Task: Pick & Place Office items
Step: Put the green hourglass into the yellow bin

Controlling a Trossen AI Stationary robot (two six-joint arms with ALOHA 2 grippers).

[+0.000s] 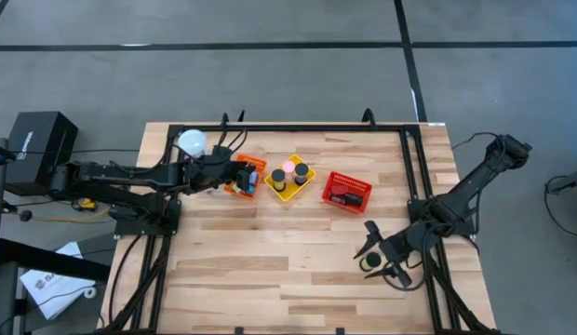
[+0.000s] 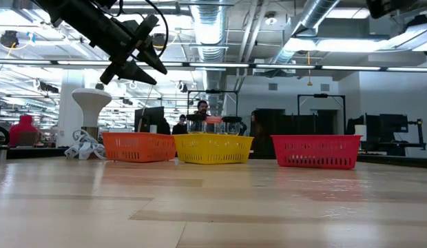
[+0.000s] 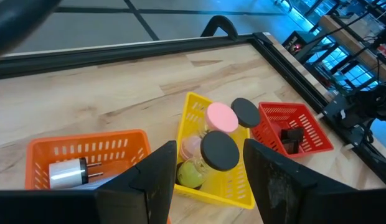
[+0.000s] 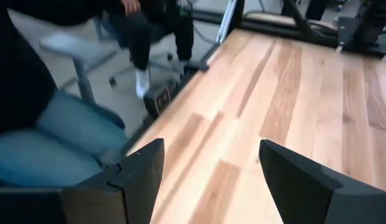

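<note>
Three mesh baskets stand in a row at the table's far middle: orange (image 1: 248, 177), yellow (image 1: 290, 179) and red (image 1: 347, 191). The orange basket (image 3: 81, 155) holds a white plug-like item (image 3: 67, 171). The yellow basket (image 3: 199, 112) holds a pink cylinder (image 3: 221, 117), two black cylinders (image 3: 219, 150) and a green thing (image 3: 190, 174). The red basket (image 3: 292, 124) holds black flat pieces (image 3: 291, 138). My left gripper (image 3: 208, 155) is open and empty, high above the orange basket (image 2: 139, 147). My right gripper (image 1: 377, 261) is open and empty over the table's near right part.
A white round globe (image 1: 192, 142) stands at the far left corner beside the orange basket. A black frame (image 1: 414, 158) runs along the table's far and right edges. Bare wood (image 1: 270, 270) fills the near half, except for a black-lidded jar by my right gripper. A seated person's legs (image 4: 149, 37) show beyond the table edge.
</note>
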